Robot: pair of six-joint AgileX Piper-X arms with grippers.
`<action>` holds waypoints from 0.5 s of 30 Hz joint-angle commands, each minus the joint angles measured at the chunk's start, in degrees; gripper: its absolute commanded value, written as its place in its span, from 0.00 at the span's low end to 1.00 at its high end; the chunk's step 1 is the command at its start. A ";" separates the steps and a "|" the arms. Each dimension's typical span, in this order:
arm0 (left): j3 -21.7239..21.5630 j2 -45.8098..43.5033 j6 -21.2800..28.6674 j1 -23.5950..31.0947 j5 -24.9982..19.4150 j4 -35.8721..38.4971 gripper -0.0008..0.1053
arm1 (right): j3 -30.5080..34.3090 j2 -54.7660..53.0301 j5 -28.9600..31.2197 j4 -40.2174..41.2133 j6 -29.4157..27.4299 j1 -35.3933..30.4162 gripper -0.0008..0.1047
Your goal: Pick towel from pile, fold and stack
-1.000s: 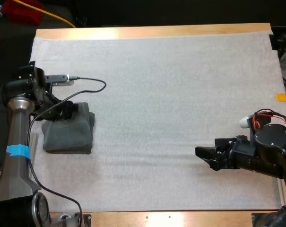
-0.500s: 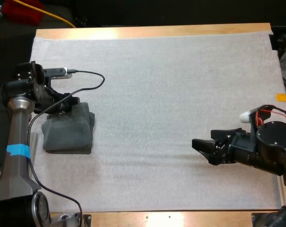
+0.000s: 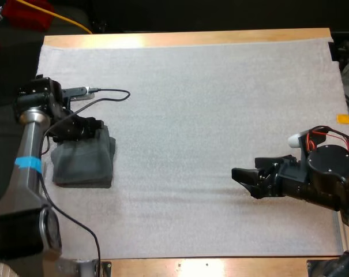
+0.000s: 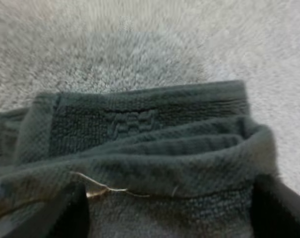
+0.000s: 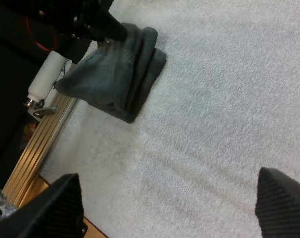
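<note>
- The folded towel (image 3: 85, 164) lay on the white mat (image 3: 209, 104) near its left edge, with its layers showing along one side, well apart from my right claw (image 3: 243, 176).
- I judged the step in hand to be lowering my open left claw to the towel to take hold of it. Doing it well called for a straight descent, so that no fingertip would snag a layer or the loose thread (image 4: 107, 189) and pull the fold askew.
- My left claw (image 3: 85, 128) was at the towel's far edge, its fingers (image 4: 65, 218) spread wide with the thick rolled edge between them. I could not tell whether the pads touched the cloth.
- My right claw hovered over bare mat, fingers apart, holding nothing.
</note>
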 commanded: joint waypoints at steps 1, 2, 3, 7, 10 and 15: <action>-0.10 1.00 -0.52 -0.07 0.35 -0.20 0.62 | 0.12 -0.10 -0.25 0.03 -0.32 0.04 0.67; -0.10 1.74 -0.52 -0.07 0.35 -0.25 0.62 | 0.12 -0.10 -0.25 0.03 -0.26 0.04 0.67; -0.10 2.74 -0.52 -0.07 0.35 -0.33 0.62 | 0.12 -0.10 -0.25 0.03 -0.20 0.04 0.67; -0.10 5.52 -0.52 -0.07 0.35 -0.06 0.62 | 0.12 -0.10 -0.25 0.03 -0.20 0.04 0.67; -0.10 6.37 -0.52 -0.07 0.35 0.27 0.62 | 0.12 -0.10 0.23 0.03 0.05 0.04 0.67; -0.21 5.03 -0.30 -0.07 0.20 0.80 0.62 | 0.12 -0.10 1.01 0.03 0.12 0.04 0.67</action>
